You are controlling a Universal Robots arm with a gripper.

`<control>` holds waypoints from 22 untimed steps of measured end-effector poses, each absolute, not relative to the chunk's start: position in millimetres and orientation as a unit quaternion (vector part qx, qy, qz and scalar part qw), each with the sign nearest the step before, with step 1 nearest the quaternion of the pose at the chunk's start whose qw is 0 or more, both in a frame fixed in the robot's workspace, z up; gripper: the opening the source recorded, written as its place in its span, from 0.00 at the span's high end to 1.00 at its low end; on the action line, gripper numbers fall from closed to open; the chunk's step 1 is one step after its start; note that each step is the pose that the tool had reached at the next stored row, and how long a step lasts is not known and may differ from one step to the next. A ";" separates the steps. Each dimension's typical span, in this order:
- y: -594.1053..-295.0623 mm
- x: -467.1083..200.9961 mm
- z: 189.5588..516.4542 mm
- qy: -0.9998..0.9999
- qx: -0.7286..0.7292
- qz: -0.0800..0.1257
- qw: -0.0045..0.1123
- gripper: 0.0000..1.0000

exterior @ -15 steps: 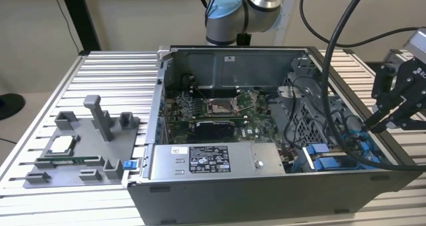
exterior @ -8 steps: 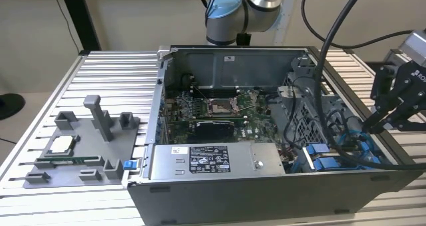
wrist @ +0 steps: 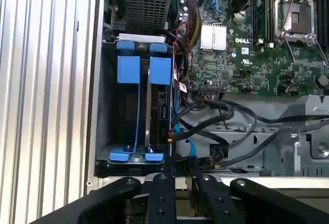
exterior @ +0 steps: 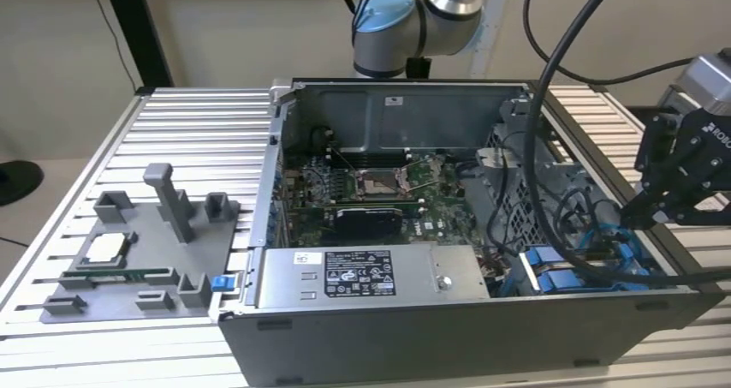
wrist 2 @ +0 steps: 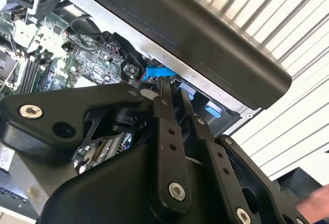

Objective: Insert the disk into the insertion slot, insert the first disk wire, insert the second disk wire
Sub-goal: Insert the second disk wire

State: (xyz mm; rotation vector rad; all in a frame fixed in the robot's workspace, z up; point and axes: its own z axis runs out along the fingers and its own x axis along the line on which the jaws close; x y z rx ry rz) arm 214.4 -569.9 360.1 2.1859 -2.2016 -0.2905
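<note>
The gripper [exterior: 632, 219] has its fingers drawn together, though I cannot tell whether they pinch anything. It hangs above the open computer case [exterior: 457, 337] at its edge on the exterior view's right, with its tips just beside a blue wire [wrist 2: 158, 71] and near a bundle of black cables [wrist: 221, 113]. Just beyond the gripper, in the case's corner, the disk [wrist: 160, 72] stands on edge in the slot [wrist: 109, 106], beside a second blue caddy [wrist: 128, 69].

Beige wall [exterior: 228, 28], ribbed aluminium table [exterior: 205, 122], black post [exterior: 135, 28]
</note>
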 end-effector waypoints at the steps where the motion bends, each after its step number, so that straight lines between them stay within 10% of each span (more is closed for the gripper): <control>1: -569.9 214.4 360.0 -0.709 0.699 -0.095 0.011 1.00; 22: -570.8 192.1 385.0 -0.717 0.691 -0.095 -0.001 1.00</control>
